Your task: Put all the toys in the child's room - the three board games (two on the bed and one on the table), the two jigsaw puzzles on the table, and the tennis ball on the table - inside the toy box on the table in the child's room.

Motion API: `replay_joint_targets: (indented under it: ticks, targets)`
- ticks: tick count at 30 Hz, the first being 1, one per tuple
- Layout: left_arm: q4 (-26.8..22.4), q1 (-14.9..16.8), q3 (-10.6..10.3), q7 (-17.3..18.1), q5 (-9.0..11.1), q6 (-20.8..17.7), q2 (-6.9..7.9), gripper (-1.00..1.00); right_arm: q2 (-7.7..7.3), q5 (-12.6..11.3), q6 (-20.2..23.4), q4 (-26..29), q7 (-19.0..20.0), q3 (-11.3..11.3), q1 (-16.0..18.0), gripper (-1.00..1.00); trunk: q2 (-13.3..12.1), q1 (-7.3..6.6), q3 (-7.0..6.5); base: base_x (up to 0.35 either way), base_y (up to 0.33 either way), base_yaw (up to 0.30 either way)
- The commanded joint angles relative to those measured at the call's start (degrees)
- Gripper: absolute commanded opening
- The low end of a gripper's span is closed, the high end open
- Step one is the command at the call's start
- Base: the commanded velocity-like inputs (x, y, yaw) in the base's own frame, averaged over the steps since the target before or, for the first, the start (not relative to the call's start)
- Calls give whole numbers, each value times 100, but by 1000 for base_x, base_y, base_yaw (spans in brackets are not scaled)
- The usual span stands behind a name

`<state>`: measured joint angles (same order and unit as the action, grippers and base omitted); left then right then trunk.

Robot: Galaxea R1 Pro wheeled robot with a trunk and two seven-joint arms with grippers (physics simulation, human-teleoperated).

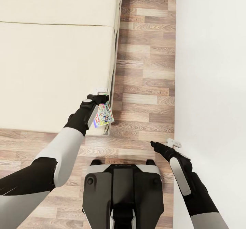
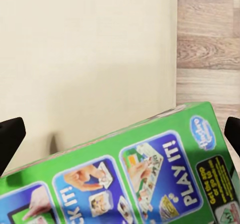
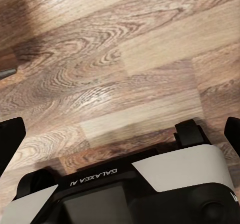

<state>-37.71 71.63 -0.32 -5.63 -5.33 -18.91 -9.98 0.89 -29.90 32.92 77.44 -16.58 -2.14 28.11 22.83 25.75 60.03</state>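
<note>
Bed (image 1: 51, 68) takes up the left side of the head view, its cream cover plain and its corner reaching down toward the robot. At that corner the left gripper (image 1: 99, 98) hangs just inside the edge of the mattress, open near a board game (image 1: 104, 115). The box is on the bed's corner near the gripper, tilted, with its colourful printed face turned outward beside the black wrist. In the left wrist view the board game (image 2: 140, 179) sits between the two dark fingertips (image 2: 10, 139), slanted across the lower part, its green edge and blue panels reading "PLAY IT!", with the bed (image 2: 85, 48) behind it.

Between the arms, the robot's black and white base (image 1: 123, 191) stands on the floor. Further right, the right gripper (image 1: 163, 146) hangs low beside the white wall (image 1: 212, 68), holding nothing. In the right wrist view its fingertips (image 3: 10, 139) stand well apart above the floor (image 3: 115, 58) and the base (image 3: 150, 184).
</note>
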Motion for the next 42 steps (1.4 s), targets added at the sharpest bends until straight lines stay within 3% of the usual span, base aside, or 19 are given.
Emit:
replay_joint_targets:
  ticks: [1,19,42]
  targets:
    - [-8,1,-3,-8,-55,-34,-1,100,-1,-60,12,8,-56,-6,2,100,9,4,6,0,0,0]
    - [-8,0,-3,-8,-56,-34,-1,100,-1,-60,12,8,-56,-13,2,100,9,4,6,-34,3,0]
    - [-8,0,-3,-8,-59,-34,-1,100,-1,-60,12,8,-56,-15,2,100,9,4,6,-21,120,0]
